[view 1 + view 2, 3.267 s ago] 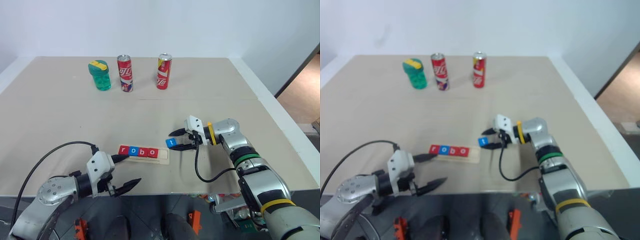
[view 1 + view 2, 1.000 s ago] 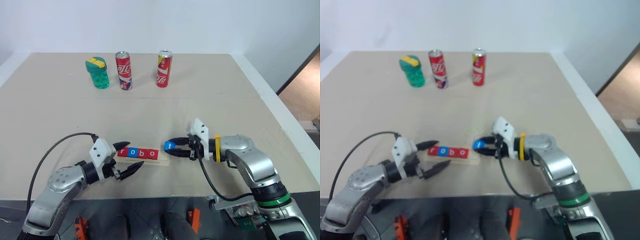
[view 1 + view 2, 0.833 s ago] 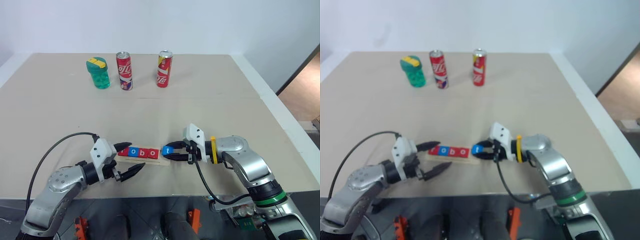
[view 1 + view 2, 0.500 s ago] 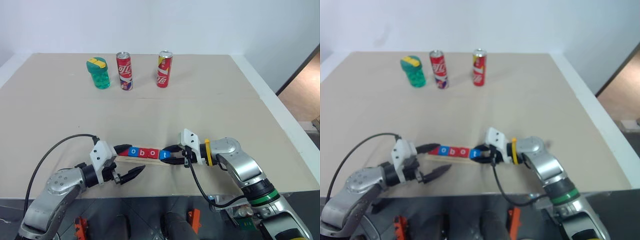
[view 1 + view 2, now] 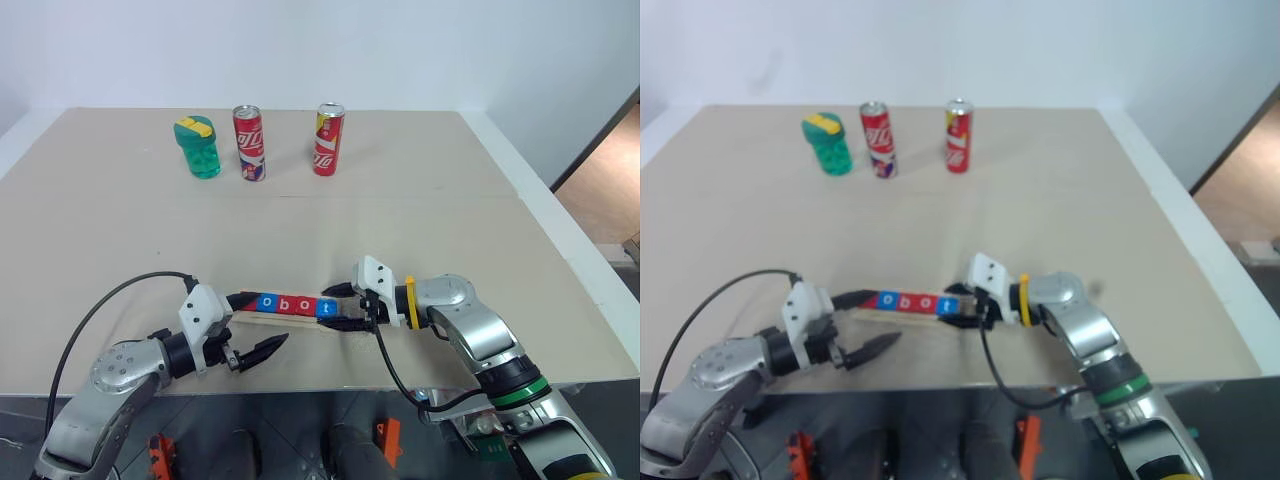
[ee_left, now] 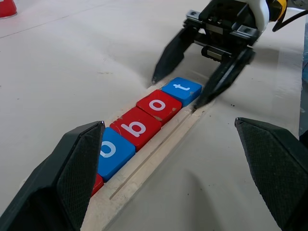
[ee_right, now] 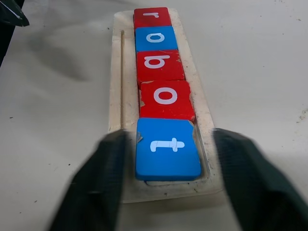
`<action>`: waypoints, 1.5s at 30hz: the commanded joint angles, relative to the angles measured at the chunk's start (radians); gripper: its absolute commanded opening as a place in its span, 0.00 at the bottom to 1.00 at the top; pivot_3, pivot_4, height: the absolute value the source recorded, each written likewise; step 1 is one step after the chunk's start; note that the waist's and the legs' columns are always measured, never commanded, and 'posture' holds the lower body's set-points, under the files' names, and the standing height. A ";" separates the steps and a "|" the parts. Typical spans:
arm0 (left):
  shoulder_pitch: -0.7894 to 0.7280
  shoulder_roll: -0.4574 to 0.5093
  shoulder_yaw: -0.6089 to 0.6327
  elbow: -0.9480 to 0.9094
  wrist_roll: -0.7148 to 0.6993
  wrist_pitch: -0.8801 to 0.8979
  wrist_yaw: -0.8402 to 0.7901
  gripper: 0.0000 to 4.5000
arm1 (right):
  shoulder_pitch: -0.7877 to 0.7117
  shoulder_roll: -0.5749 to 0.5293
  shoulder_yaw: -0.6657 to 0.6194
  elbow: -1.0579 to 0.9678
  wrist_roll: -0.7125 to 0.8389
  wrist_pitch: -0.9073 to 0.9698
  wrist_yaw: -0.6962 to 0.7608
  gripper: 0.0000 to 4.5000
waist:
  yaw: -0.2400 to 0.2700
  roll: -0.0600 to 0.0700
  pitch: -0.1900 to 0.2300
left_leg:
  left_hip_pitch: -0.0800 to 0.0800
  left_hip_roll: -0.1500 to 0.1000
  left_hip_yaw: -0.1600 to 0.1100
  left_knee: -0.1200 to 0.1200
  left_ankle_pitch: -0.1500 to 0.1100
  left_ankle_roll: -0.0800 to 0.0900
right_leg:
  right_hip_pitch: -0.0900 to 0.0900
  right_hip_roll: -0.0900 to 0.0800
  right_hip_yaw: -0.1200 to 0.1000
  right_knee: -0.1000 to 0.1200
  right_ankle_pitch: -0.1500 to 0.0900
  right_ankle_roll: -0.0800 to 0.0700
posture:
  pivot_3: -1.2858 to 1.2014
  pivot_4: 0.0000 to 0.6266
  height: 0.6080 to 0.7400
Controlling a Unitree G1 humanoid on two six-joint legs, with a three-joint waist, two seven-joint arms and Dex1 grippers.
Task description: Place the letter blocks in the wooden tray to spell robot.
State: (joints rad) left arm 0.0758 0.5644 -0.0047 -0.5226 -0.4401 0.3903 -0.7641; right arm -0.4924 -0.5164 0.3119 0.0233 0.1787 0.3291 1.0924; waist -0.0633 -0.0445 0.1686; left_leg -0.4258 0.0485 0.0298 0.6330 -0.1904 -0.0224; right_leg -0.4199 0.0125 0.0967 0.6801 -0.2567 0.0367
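Observation:
The wooden tray (image 7: 118, 96) lies near the table's front edge. In it the letter blocks (image 5: 285, 304) sit in one row: red r (image 7: 152, 17), blue o (image 7: 155, 38), red b (image 7: 160, 65), red o (image 7: 165, 98) and blue t (image 7: 167, 147) at the right end. My right gripper (image 5: 338, 308) is open, one finger on each side of the t block (image 6: 181, 90) and low over the tray's right end. At the tray's left end my left gripper (image 5: 268, 318) stands wide open and holds nothing. Its upper finger covers the r block in the eye views.
Along the far side of the table stand a green container with a yellow lid (image 5: 199, 148) and two red cans (image 5: 249, 143) (image 5: 328, 139). The table's front edge (image 5: 330, 382) runs just on the near side of both grippers. A black cable (image 5: 100, 320) loops off my left wrist.
My right gripper carried the blue t block left and down into the tray's right end, then opened and let it go. The left gripper moved a little toward the far side.

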 commanded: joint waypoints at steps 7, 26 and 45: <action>-0.004 0.008 0.019 -0.011 0.002 -0.035 -0.009 1.00 | -0.006 0.029 -0.131 -0.112 0.094 0.123 -0.098 0.98 | 0.000 0.000 0.000 | 0.000 0.000 0.000 0.000 0.000 0.000 | 0.000 0.000 0.000 0.000 0.000 0.000 | 0.52 0.24 1.00; -0.040 0.043 0.031 0.037 0.000 -0.061 -0.053 1.00 | 0.204 -0.055 -0.129 -0.376 0.256 0.275 -0.097 0.09 | 0.013 0.000 0.000 | 0.000 0.001 -0.001 0.001 0.000 0.001 | 0.000 0.000 -0.002 0.001 0.000 -0.002 | 0.52 0.24 1.00; -0.003 0.044 0.024 -0.006 0.002 -0.052 -0.031 1.00 | 0.164 -0.033 -0.075 -0.242 0.154 0.190 -0.122 0.01 | 0.015 0.000 0.000 | 0.001 0.000 -0.001 0.001 0.001 0.000 | 0.001 0.000 -0.001 0.000 0.001 -0.001 | 0.52 0.24 1.00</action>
State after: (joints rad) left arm 0.0713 0.6038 0.0128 -0.4889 -0.4343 0.3517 -0.7939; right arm -0.3083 -0.5557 0.2370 -0.2092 0.3297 0.5361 0.9669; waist -0.0487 -0.0441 0.1688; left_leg -0.4252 0.0489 0.0292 0.6343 -0.1890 -0.0220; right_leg -0.4188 0.0126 0.0954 0.6805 -0.2560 0.0355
